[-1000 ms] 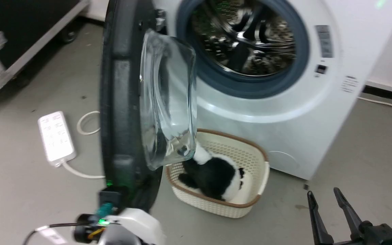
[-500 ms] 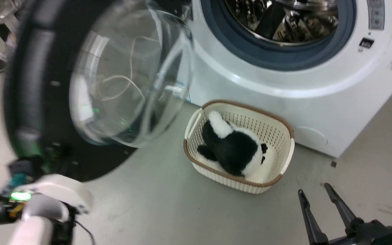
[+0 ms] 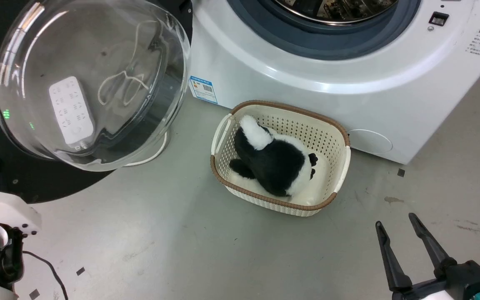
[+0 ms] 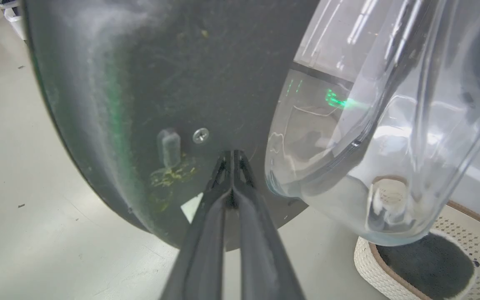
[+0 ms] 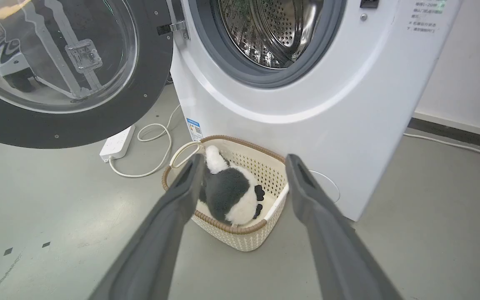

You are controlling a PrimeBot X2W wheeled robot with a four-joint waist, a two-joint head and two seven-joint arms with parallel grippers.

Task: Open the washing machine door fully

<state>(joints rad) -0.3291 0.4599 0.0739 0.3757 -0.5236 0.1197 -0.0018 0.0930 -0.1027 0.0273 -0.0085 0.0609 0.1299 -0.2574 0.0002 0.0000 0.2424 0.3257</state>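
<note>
Round black-rimmed glass washing machine door (image 3: 81, 83) stood swung wide, left of the white front-loading washing machine (image 3: 306, 83). Left hand (image 4: 232, 156) clenched, tips at its rim; right hand (image 3: 394, 221) released above floor (image 3: 181, 241).

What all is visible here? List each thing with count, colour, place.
washing machine door: one, black rim and clear glass, swung open leftward
washing machine: one, white, behind the basket
label sticker: one, blue-white, low on the machine
basket: one, cream, brown rim, floor before the machine
plush toy: one, black-white, in the basket
power strip: one, white, floor under the door
left end effector: one, dark, shut, tips at the door's rim
right end effector: one, dark, open, over bare floor
</note>
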